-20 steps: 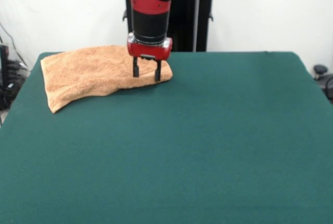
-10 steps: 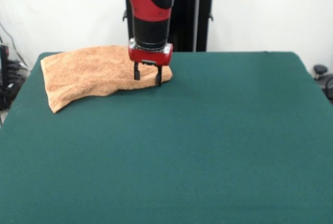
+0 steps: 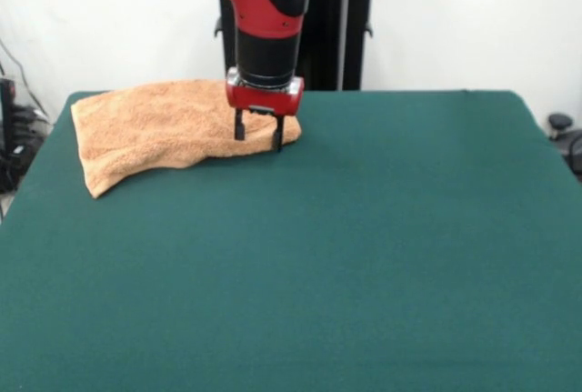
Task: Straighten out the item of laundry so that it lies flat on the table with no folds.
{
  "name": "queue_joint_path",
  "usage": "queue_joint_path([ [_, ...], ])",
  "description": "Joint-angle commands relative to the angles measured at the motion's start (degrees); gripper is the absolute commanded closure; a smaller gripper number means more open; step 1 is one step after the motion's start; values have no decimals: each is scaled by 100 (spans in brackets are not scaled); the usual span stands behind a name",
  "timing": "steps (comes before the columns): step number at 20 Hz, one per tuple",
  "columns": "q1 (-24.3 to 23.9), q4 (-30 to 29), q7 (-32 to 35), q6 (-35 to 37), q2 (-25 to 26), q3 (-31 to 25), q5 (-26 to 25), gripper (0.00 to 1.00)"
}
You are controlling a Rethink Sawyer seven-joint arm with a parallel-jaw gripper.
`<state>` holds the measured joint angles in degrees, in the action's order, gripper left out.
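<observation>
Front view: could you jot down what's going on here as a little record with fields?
Item: orange-tan towel, far left part of the table
Towel state: not flat; looks folded over, near edge uneven
End effector: open, fingers pointing down at the towel's right corner
Contact: fingertips at the cloth; grip cannot be confirmed
Arm: red and black, reaching down from above
</observation>
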<state>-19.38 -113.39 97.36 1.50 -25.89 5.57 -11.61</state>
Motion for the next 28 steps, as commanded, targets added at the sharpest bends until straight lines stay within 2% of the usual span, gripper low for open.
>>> queue_joint_path([
  [1,297,845,1165,-767,1376,-440,380,0],
  [9,357,933,1056,-713,1391,-359,323,0],
  [10,355,949,1037,-591,1391,-364,345,100],
  [23,330,913,1067,-554,1369,-421,368,100],
  [28,110,886,1081,-697,1370,-876,329,100],
])
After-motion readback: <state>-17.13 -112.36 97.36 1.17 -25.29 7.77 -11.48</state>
